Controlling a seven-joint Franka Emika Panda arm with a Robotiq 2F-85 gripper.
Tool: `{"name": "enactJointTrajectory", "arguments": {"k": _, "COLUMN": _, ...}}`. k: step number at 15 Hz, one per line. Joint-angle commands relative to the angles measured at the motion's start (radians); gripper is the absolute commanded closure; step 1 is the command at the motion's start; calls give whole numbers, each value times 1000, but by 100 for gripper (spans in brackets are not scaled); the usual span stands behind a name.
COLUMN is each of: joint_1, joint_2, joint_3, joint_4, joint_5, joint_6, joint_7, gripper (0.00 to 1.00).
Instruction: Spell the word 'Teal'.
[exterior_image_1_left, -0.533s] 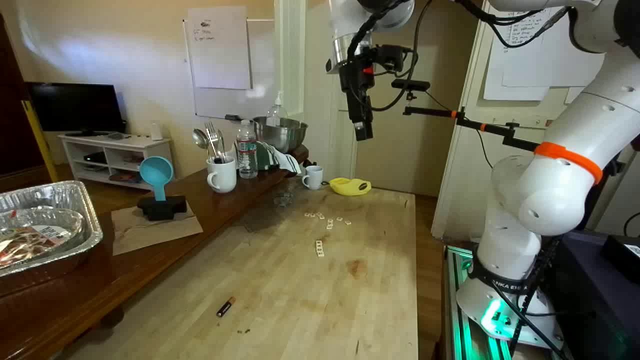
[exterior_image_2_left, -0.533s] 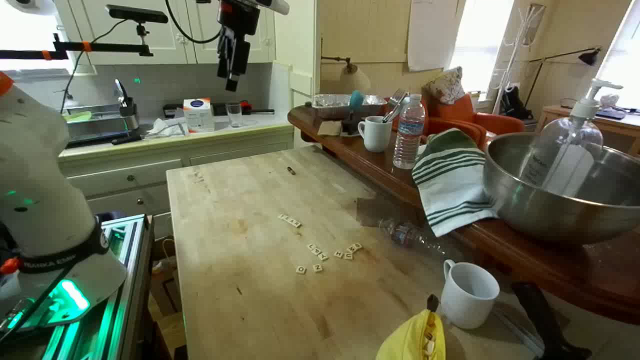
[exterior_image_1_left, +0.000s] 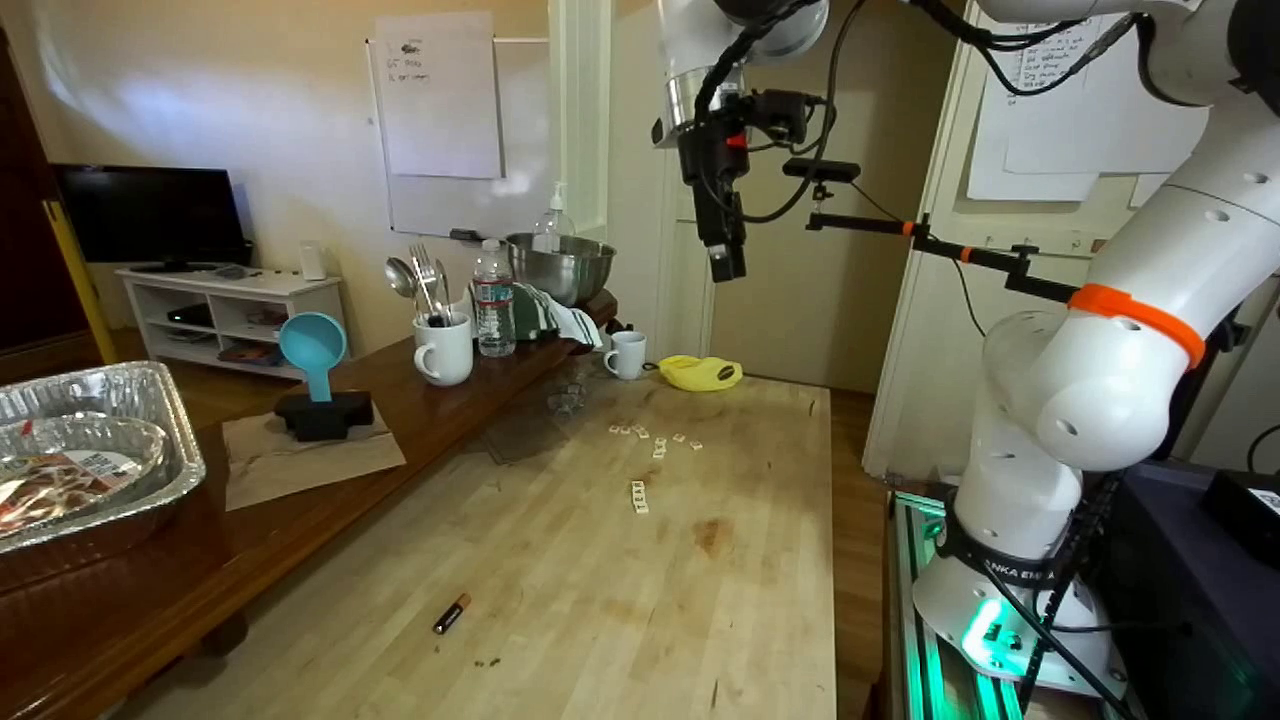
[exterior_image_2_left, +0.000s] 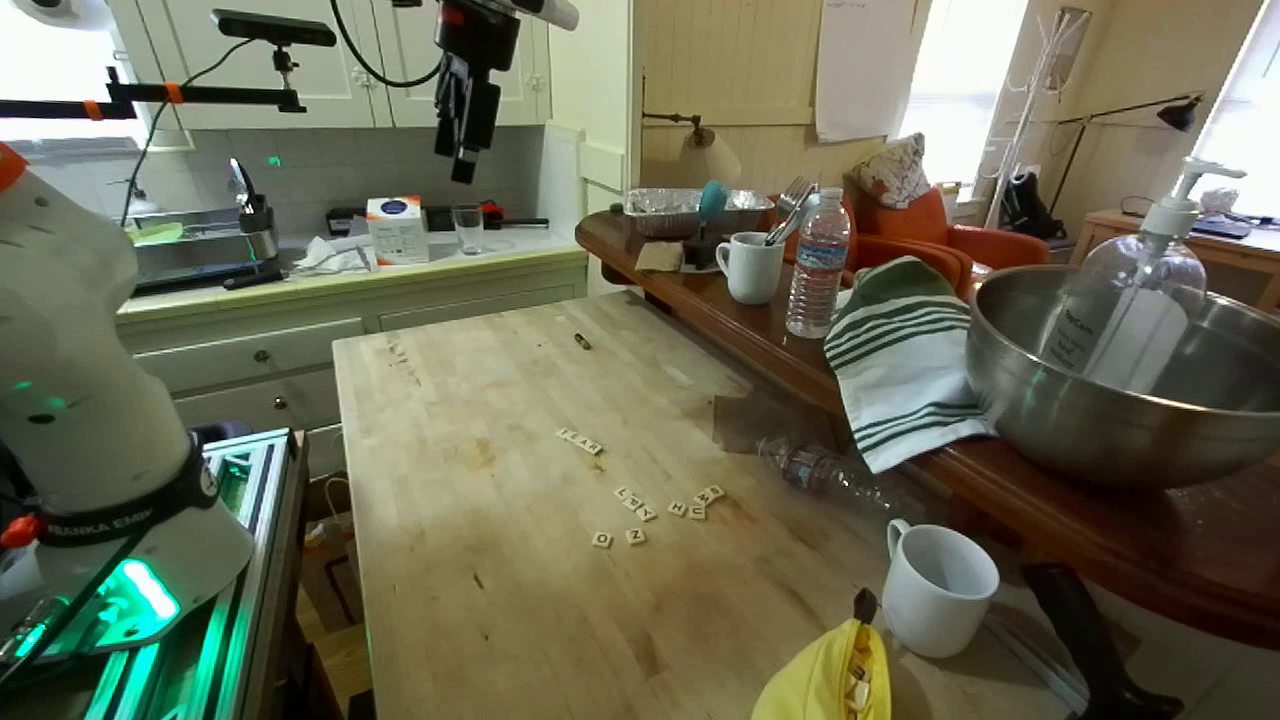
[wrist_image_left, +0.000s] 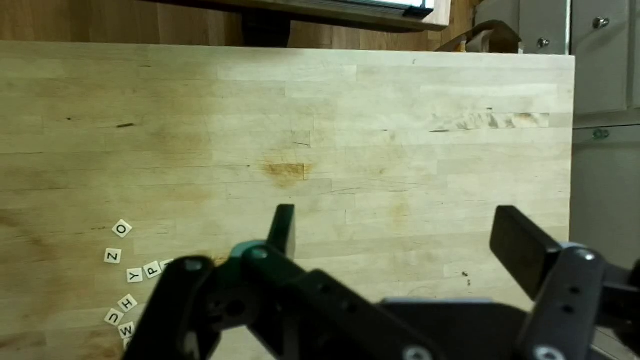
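Note:
A row of letter tiles (exterior_image_1_left: 639, 497) lies on the wooden table; it also shows in an exterior view (exterior_image_2_left: 579, 441). It reads T, E, A and a small last letter that looks like R. Loose tiles lie nearby: L (exterior_image_2_left: 624, 494), Y (wrist_image_left: 134, 275), P (wrist_image_left: 152, 269), H (wrist_image_left: 127, 303), U (wrist_image_left: 114, 316), W (wrist_image_left: 126, 330), O (wrist_image_left: 121, 228) and Z (wrist_image_left: 113, 256). My gripper (wrist_image_left: 395, 220) is open and empty, pointing down high above the table; it shows in both exterior views (exterior_image_1_left: 728, 265) (exterior_image_2_left: 463, 168). Its left finger hides the row in the wrist view.
A yellow pouch (exterior_image_1_left: 700, 373) and a white mug (exterior_image_2_left: 940, 590) stand at one table end. A battery (exterior_image_1_left: 452, 613) lies toward the other end. A plastic bottle (exterior_image_2_left: 815, 465) lies beside the raised brown counter (exterior_image_2_left: 680, 285), which holds a metal bowl (exterior_image_2_left: 1120, 430).

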Motion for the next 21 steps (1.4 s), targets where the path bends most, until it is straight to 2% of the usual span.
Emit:
{"name": "enactJointTrajectory", "arguments": {"k": 1, "joint_1": -12, "joint_2": 11, "joint_3": 21, "joint_4": -78, "joint_5": -12, "joint_6": 98, "joint_7": -11, "gripper": 0}}
{"name": "enactJointTrajectory", "arguments": {"k": 5, "joint_1": 2, "joint_2": 33, "joint_3": 26, "joint_4": -217, "joint_5": -6, "joint_6": 344, "joint_7": -74, "gripper": 0}}
{"name": "enactJointTrajectory", "arguments": {"k": 8, "joint_1": 6, "joint_2": 64, "joint_3": 29, "joint_4": -311, "joint_5": -57, "joint_6": 546, "joint_7": -172, "gripper": 0}}
{"name": "enactJointTrajectory", "arguments": {"k": 11, "joint_1": 3, "joint_2": 126, "joint_3": 13, "joint_4": -365, "joint_5": -86, "joint_6": 699, "joint_7": -242, "gripper": 0}}
{"name": "enactJointTrajectory", "arguments": {"k": 18, "joint_1": -18, "joint_2": 248, "joint_3": -20, "joint_4": -397, "joint_5": -158, "joint_6": 849, "joint_7": -349, "gripper": 0}}
{"name": "enactJointTrajectory", "arguments": {"k": 21, "joint_1": -17, "joint_2": 246, "joint_3": -19, "joint_4": -390, "joint_5": -138, "joint_6": 827, "joint_7": -334, "gripper": 0}}
